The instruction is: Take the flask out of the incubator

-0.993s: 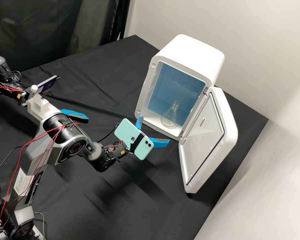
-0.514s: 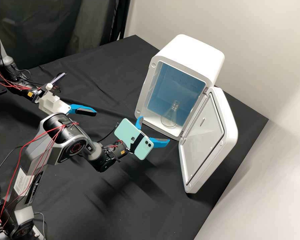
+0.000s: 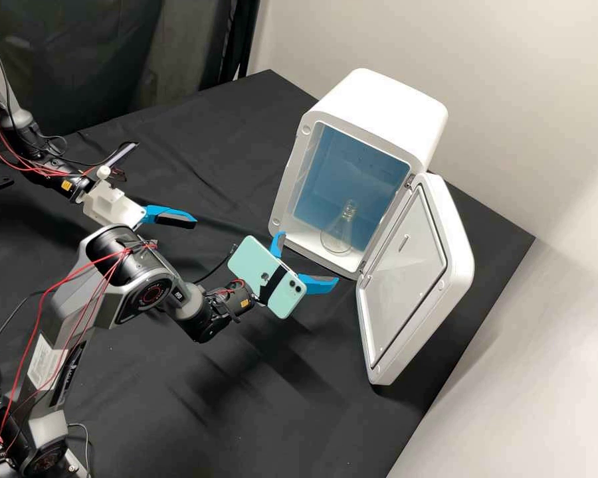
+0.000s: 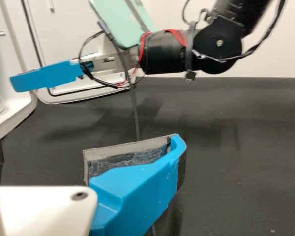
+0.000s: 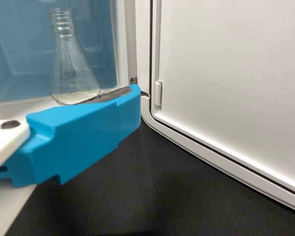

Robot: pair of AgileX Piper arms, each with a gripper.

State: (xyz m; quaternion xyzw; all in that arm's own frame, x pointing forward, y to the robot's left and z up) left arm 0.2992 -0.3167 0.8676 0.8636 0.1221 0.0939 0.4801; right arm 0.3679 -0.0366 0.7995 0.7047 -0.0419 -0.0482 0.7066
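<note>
Clear glass flask (image 3: 339, 229) stands upright inside the white incubator (image 3: 379, 106), right of centre, beside its wide-open door (image 3: 412, 265). Right gripper (image 3: 309, 259) sits at the opening's lower edge, fingers spread and empty. Left gripper (image 3: 179, 219), likewise spread, hovers centre-left over the black bench (image 3: 246, 398).

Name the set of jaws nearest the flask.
The right arm's jaws, with the mint-green phone at the wrist, stand open at the incubator's doorway, just before the flask. The left arm's jaws hang far back over the bench.
</note>
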